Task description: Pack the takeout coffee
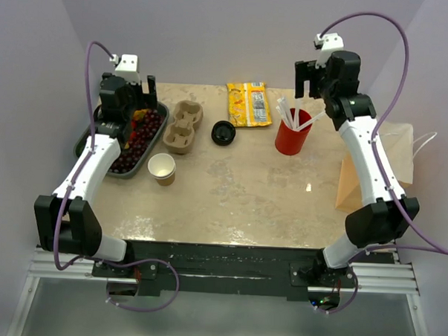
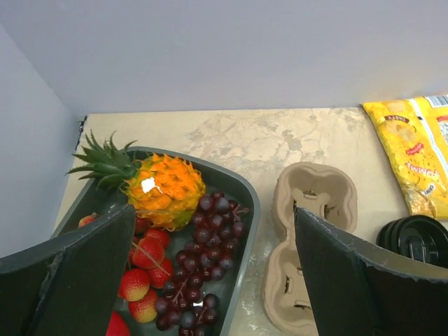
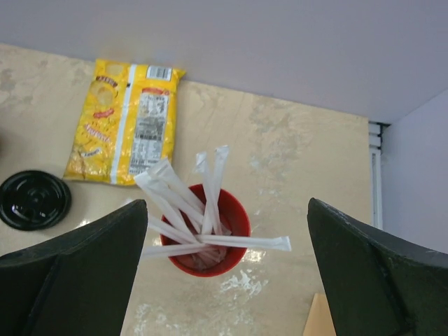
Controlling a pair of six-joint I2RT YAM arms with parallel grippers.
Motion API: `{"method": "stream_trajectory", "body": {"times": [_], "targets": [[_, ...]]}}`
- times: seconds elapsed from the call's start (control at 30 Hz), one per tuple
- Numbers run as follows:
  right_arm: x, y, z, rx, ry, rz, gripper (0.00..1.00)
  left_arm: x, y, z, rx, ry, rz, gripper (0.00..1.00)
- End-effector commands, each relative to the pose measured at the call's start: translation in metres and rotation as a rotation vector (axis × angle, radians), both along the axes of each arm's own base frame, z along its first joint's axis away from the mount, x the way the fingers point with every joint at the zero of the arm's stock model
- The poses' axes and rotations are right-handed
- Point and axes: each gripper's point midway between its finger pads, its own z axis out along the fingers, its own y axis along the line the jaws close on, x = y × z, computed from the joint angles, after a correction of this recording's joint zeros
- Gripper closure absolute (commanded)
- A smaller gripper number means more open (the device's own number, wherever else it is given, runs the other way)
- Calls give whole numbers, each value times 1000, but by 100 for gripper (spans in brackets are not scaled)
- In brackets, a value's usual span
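Beige table [image 1: 238,191], lidless cup [image 1: 162,167] only overhead; pineapple [image 2: 164,190] clear past left end effector [image 2: 213,210]

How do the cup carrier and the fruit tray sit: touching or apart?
Apart. The left wrist view shows a strip of bare table running between the cup carrier and the rim of the fruit tray along their facing sides.

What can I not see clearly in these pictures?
- Paper bag: top view, right arm crosses it; inside unseen.
- Fruit tray: top view, left arm covers part.
- Black lid: left wrist view, cut by finger and edge.
- Snack bag print: right wrist view, too small to read.
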Motion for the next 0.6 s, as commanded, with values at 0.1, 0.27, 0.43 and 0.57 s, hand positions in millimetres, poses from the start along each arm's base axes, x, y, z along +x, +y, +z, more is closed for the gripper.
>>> {"method": "stream_trajectory", "body": {"times": [0.1,0.27,0.43,0.57], "targets": [[-11,25,-17,-53,18,194,1,-20,-26,21,112,16,-229,2],[-34,47,-42,-183,57,448,3,-51,-43,10,223,100,-412,4],[-60,85,-63,-234,85,669,7,-88,-59,-21,308,244,-623,10],[-77,108,-78,-235,151,774,10,-115,-69,-39,358,326,-754,12]]}}
